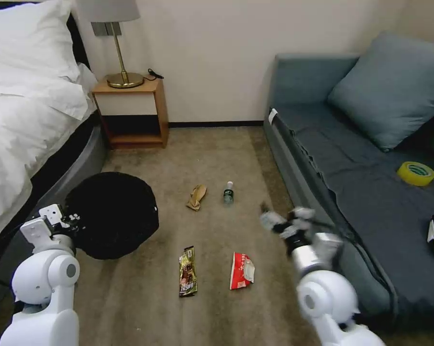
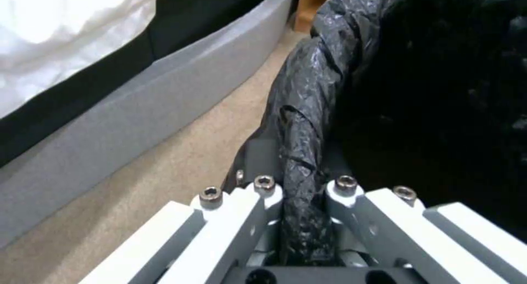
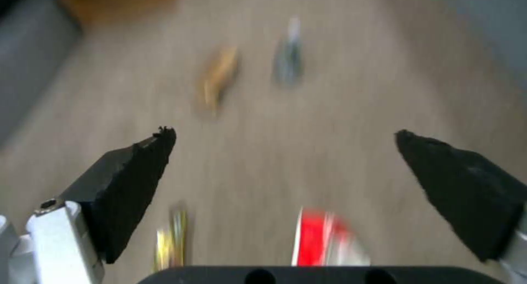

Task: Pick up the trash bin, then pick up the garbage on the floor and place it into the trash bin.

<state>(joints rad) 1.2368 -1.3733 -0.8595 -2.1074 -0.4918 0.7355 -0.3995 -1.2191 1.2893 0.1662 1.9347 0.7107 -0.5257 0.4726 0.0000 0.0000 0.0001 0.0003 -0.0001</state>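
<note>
Four pcs of garbage lie on the carpet, one of each kind, in two rows. Far row: a tan paper scrap [image 1: 196,197] on the left and just beside it a small clear bottle [image 1: 229,192] w/ green label, standing upright. Near row: a brown-gold candy wrapper [image 1: 188,271] on the left and a red-and-white snack wrapper [image 1: 241,271] on the right. None of the four touch each other.

One trash bin [image 1: 112,214], round, is lined w/ a black plastic bag [image 2: 307,111] that covers the rim and the outside, so no white is visible. It sits left of the litter, near the bed [image 1: 29,110]. The inside is dark; I cannot tell if something is in it. All four litter pcs are outside it.

Two grippers. The left gripper [image 2: 303,212] is at the near-left edge of the bin, and in the left wrist view its fingers [image 2: 263,189] are closed narrow on the bagged rim, the plastic bunched between them. The right gripper [image 3: 285,152] hovers above the floor next to the sofa [image 1: 351,173], spread wide w/ nothing between the black pads [image 3: 131,173]; below it are the two near wrappers, and farther the scrap and bottle.

On the sofa: one yellow tape roll [image 1: 416,173] and one blue cushion [image 1: 394,86].
</note>
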